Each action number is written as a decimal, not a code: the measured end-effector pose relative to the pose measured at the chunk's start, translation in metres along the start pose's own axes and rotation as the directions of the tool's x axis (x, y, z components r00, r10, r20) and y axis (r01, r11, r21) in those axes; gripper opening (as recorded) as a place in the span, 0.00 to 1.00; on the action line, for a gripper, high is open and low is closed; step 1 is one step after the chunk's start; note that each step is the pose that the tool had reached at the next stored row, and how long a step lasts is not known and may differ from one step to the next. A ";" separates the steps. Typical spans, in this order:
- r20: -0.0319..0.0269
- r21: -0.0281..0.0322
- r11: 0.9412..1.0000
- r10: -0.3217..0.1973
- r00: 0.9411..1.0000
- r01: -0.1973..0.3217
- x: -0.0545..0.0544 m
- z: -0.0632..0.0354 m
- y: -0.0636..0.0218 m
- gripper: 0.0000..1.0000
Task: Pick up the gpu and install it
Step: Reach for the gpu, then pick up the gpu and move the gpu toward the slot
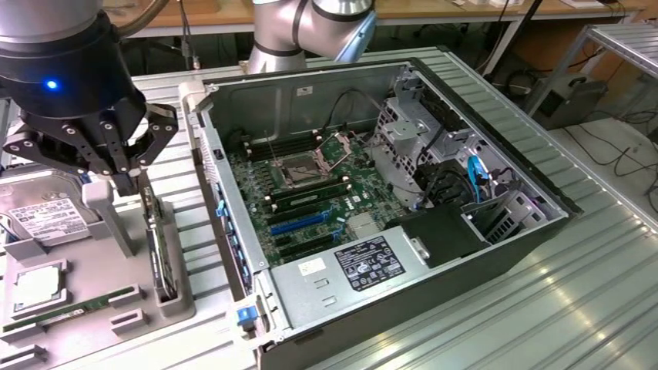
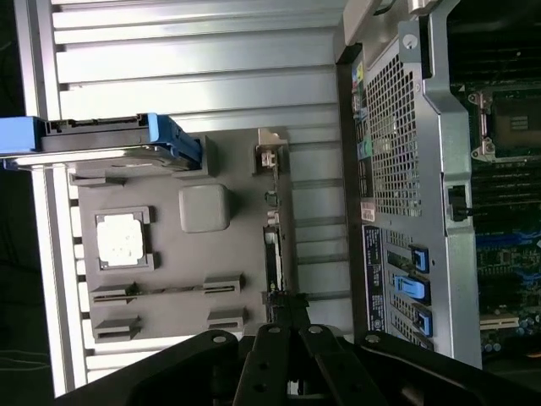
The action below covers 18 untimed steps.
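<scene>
Gripper (image 1: 129,183) of black linked metal, its jaws drawn narrow and just above the upper edge of the gpu (image 1: 159,247), a thin dark circuit card standing on edge in a slot of the grey moulded holder tray (image 2: 228,262). We judge the pick-up barely begun: the card sits fully in the tray, not lifted. Beside the tray, on the ribbed metal worktop (image 1: 575,308), lies the open black computer case (image 1: 514,247). Its green motherboard (image 1: 308,193) carries no such card, so installation remains undone.
</scene>
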State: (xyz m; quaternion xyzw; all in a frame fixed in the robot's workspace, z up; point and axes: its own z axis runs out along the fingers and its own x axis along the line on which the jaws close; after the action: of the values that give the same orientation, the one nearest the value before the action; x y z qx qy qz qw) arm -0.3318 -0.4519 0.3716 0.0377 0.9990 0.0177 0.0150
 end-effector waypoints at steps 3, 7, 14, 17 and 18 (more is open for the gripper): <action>0.000 0.000 1.000 0.000 1.000 0.000 0.000 0.0000 0.0000 0.11; 0.000 0.000 1.000 0.000 1.000 0.000 0.000 0.0000 0.0000 0.11; 0.000 0.000 1.000 0.000 1.000 0.000 0.000 0.0000 0.0000 0.11; 0.000 0.000 1.000 0.000 1.000 0.000 0.000 0.0000 0.0000 0.29; 0.000 0.000 1.000 0.000 1.000 0.000 0.000 0.0000 0.0000 0.36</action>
State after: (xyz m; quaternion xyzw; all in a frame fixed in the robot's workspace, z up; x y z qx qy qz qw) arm -0.3318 -0.4520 0.3716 0.0377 0.9990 0.0176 0.0149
